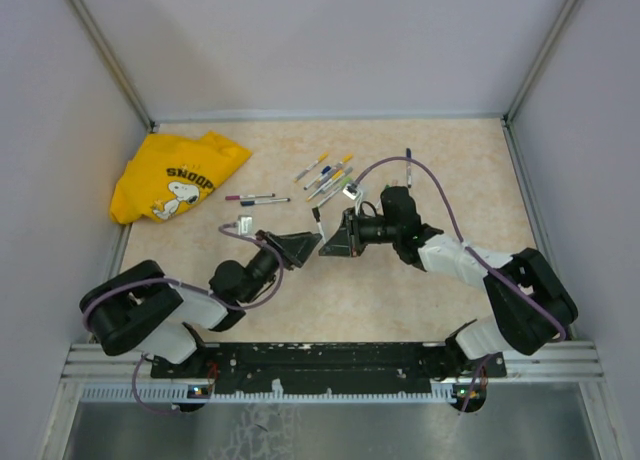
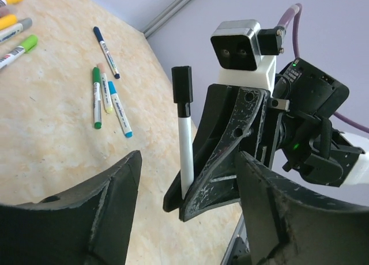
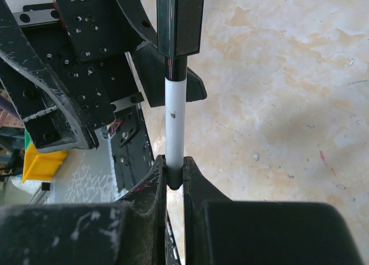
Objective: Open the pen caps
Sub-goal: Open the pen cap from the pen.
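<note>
A white pen (image 3: 174, 115) with a black pen cap (image 3: 180, 20) stands upright above the table. My right gripper (image 3: 174, 161) is shut on the lower end of its barrel. In the left wrist view the same black cap (image 2: 182, 83) tops the pen, which rises from the right gripper's tips. My left gripper (image 2: 189, 155) is open, its fingers (image 2: 115, 207) spread wide on either side and touching nothing. From above, the two grippers (image 1: 300, 250) (image 1: 328, 246) meet tip to tip mid-table with the pen (image 1: 318, 220) between them. Loose capped pens (image 1: 330, 175) lie beyond.
A yellow Snoopy cloth (image 1: 175, 175) lies at the back left. Two pens (image 1: 255, 197) rest beside it and a single pen (image 1: 408, 165) lies at the back right. Green, yellow and blue capped pens (image 2: 106, 98) lie on the tabletop (image 1: 440, 180). Grey walls enclose three sides.
</note>
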You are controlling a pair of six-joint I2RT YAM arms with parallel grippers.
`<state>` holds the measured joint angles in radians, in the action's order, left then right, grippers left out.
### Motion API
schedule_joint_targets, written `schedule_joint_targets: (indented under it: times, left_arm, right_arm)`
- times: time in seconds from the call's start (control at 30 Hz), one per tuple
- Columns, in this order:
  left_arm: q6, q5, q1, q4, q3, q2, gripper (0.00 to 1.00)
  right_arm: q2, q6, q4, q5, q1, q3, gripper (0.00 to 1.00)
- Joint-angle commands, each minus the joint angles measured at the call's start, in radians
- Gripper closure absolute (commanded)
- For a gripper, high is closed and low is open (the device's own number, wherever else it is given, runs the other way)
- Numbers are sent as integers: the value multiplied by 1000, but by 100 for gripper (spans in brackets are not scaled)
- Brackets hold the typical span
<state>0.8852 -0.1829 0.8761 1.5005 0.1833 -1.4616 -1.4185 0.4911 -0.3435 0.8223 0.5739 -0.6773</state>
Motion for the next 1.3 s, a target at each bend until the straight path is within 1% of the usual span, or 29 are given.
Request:
schedule_joint_targets:
  times: [0.0, 0.07, 0.2, 0.37, 0.47, 0.57, 0.67, 0.77, 0.9, 1.03, 1.13, 1.27]
  left_arm:
    - [-78, -6, 8, 171, -53, 26, 24]
    - [-101, -18, 8, 223, -82, 36, 18]
    - [-150, -30, 8, 269, -130, 73, 8]
    - [-232, -17, 5, 284, -175, 150, 1]
    - [-275, -17, 3, 258, -197, 213, 0]
    - [-293, -21, 0, 157, -199, 298, 0]
    - [-302, -18, -1, -20, -177, 395, 0]
    - [-311, -16, -3, -159, -153, 493, 0]
    - [-321, -18, -8, -297, -138, 584, 0]
    - [-324, 27, -23, -415, -101, 629, 0]
    - [-316, 72, -37, -463, -72, 639, 0]
    - [-273, 160, -94, -510, -46, 644, 0]
  right_arm:
    - [7, -16, -22, 37, -3, -56, 100]
    - [6, -20, -20, 42, -6, -56, 100]
    - [3, -37, -10, 49, -6, -60, 100]
    - [3, -47, -6, 58, -6, -63, 100]
    - [3, -60, 4, 60, -6, -66, 100]
    - [2, -72, 13, 60, -6, -70, 100]
    - [-1, -76, 15, 64, -6, -69, 100]
    - [-9, -71, 12, 72, -6, -70, 100]
    - [-11, -72, 10, 75, -6, -70, 100]
    - [-13, -77, 11, 76, -6, -68, 100]
    - [-16, -83, 14, 77, -6, -69, 100]
    - [-17, -93, 19, 78, -6, -71, 100]
